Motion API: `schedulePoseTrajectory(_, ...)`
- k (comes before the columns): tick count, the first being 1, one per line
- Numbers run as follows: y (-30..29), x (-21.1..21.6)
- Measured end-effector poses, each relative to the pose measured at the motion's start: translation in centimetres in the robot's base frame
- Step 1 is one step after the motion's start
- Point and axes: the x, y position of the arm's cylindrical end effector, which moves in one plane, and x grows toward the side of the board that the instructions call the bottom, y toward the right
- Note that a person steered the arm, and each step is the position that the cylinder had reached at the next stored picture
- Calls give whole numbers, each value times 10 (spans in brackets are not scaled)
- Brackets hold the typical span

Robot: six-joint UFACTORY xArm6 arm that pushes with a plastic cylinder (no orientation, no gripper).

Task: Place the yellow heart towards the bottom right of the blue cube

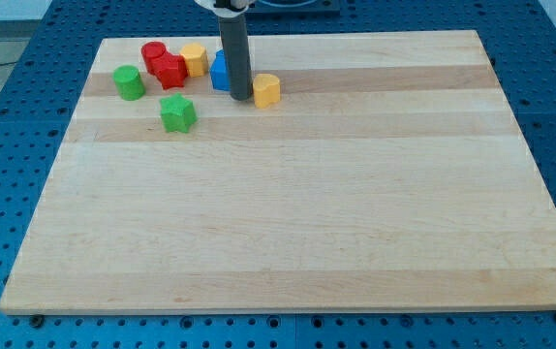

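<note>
— Where's my tip (pixel 242 99) now?
— Down on the wooden board (pixel 288 242), between the blue cube (pixel 219 72) at its left and the yellow heart (pixel 266 89) just beside it at the right. It's a bare rod, grasping nothing.
— And around them?
— A yellow block (pixel 194 59), a red cylinder (pixel 153 53), a red star-like block (pixel 169 70), a green cylinder (pixel 129 82) and a green star-like block (pixel 177 113), all near the view's top left. Blue perforated table (pixel 7 145) surrounds the board.

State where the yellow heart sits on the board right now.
The yellow heart lies near the view's top, left of centre, just right of my tip, with the blue cube beyond the rod to its left.
</note>
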Motion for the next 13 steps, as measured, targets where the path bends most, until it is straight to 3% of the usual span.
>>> schedulePoseTrajectory(2, -98, 0)
schedulePoseTrajectory(3, -96, -16)
schedulePoseTrajectory(8, 21, -25)
schedulePoseTrajectory(11, 51, -6)
schedulePoseTrajectory(13, 64, -26)
